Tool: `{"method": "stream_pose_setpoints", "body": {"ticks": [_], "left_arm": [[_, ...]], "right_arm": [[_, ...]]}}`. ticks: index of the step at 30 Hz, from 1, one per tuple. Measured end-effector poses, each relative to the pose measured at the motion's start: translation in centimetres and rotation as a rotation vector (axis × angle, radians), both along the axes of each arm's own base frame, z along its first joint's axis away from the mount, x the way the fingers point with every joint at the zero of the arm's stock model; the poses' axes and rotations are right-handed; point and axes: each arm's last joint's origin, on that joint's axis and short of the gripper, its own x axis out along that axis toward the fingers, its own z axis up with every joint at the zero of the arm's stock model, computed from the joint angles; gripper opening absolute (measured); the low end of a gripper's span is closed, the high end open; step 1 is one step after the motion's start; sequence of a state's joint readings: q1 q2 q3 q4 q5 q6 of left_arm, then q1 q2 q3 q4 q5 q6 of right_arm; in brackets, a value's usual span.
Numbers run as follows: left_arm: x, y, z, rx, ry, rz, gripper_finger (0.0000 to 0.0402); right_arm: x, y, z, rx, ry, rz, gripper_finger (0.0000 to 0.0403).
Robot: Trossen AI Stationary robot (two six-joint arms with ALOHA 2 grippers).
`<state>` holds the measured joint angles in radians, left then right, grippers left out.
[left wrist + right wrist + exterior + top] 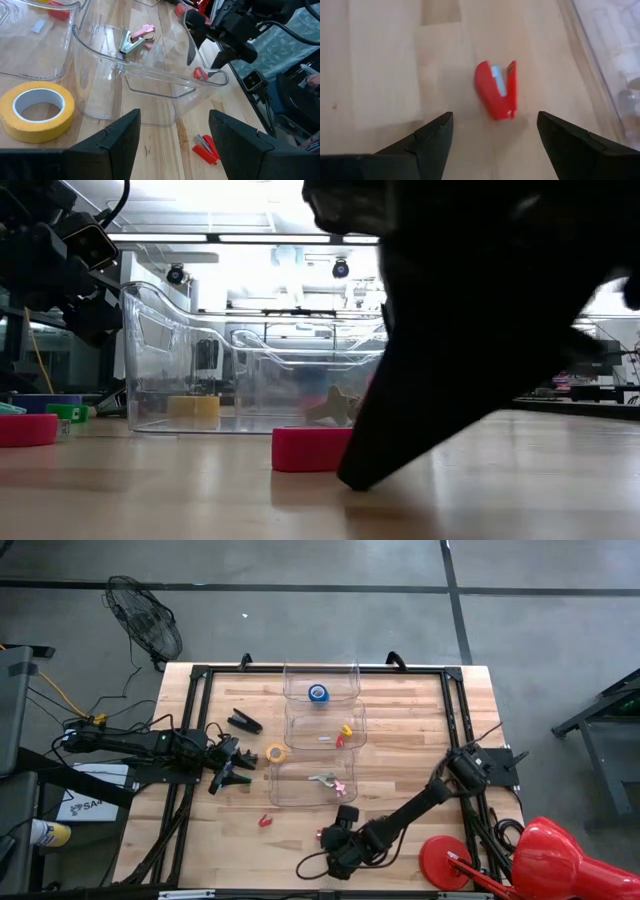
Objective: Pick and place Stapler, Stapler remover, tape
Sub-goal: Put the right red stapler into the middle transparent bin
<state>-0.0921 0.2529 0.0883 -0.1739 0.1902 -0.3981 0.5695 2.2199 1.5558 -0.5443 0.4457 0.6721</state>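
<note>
Red staple remover (497, 90) lies ahead of open right gripper (492, 137).

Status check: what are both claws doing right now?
Left gripper open beside yellow tape. Right gripper open, facing red staple remover. Nothing held, path clear.

Even overhead light is falling on the pale wooden table (400, 740), bright ceiling strips are glaring behind the clear plastic bin (200, 360) in the low view, and the small red staple remover is appearing blurred.
</note>
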Motion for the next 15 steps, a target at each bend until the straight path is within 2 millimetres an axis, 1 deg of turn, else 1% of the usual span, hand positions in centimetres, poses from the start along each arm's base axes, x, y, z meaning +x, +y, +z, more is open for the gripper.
{"method": "stream_pose_setpoints", "body": {"ticks": [5,12,15], "left_arm": [[0.0,0.0,0.0,0.000,0.000,0.000,0.0231],[0.0,0.0,0.0,0.000,0.000,0.000,0.0231],[0.0,0.0,0.0,0.000,0.000,0.000,0.0231]], "right_arm": [[0.5,-0.6,0.0,0.004,-0.013,-0.009,0.0279],[1.0,-0.8,0.1,0.015,-0.025,0.034,0.0279],[1.1,-0.8,0.1,0.024,-0.023,0.043,0.0272]]}}
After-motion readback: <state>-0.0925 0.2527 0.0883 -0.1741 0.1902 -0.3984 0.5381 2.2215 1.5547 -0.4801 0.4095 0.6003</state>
